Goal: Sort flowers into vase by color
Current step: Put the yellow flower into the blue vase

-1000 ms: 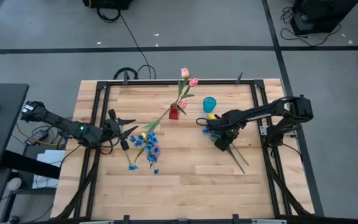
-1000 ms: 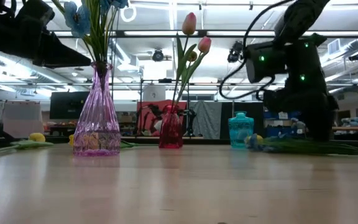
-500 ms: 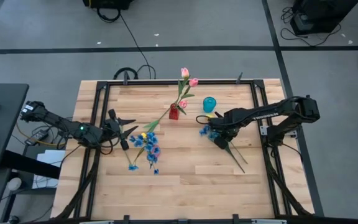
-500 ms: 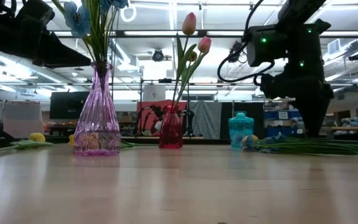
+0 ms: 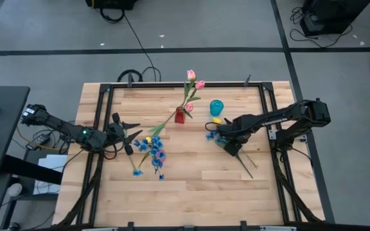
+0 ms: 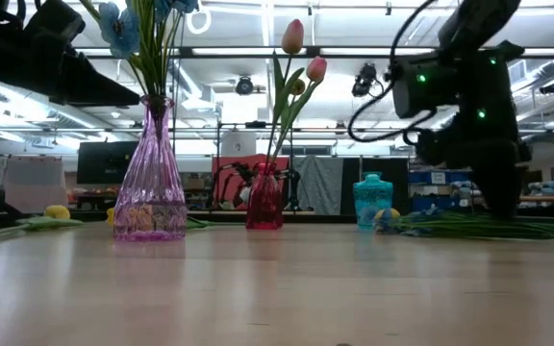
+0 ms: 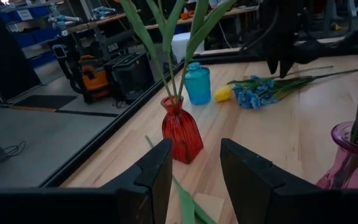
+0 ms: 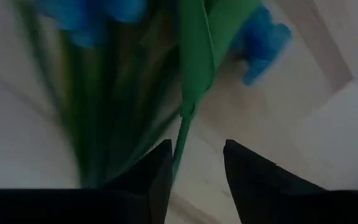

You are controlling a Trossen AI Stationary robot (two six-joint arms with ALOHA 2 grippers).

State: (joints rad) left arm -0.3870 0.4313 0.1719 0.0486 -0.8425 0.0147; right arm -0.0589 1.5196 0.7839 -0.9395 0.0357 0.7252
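A bunch of blue sprigs (image 5: 214, 135) and a yellow tulip (image 5: 218, 120) lie on the table's right part, their green stems (image 5: 246, 163) running toward the near right. My right gripper (image 5: 231, 146) hangs over those stems, open. In the right wrist view its fingers stand on either side of one green stem (image 8: 183, 140), apart from it. Pink tulips stand in the red vase (image 5: 179, 116). Blue blossoms (image 5: 151, 151) stand in the purple vase (image 6: 150, 197). The teal vase (image 5: 217, 107) holds nothing. My left gripper (image 5: 126, 133) waits open at the left.
A second yellow tulip (image 5: 148, 139) lies near the purple vase, its stem reaching toward the red vase. A black frame (image 5: 105, 109) rims the table. The near half of the tabletop (image 5: 198, 192) is bare wood.
My right gripper has opened wider. The flowers and vases have stayed where they were.
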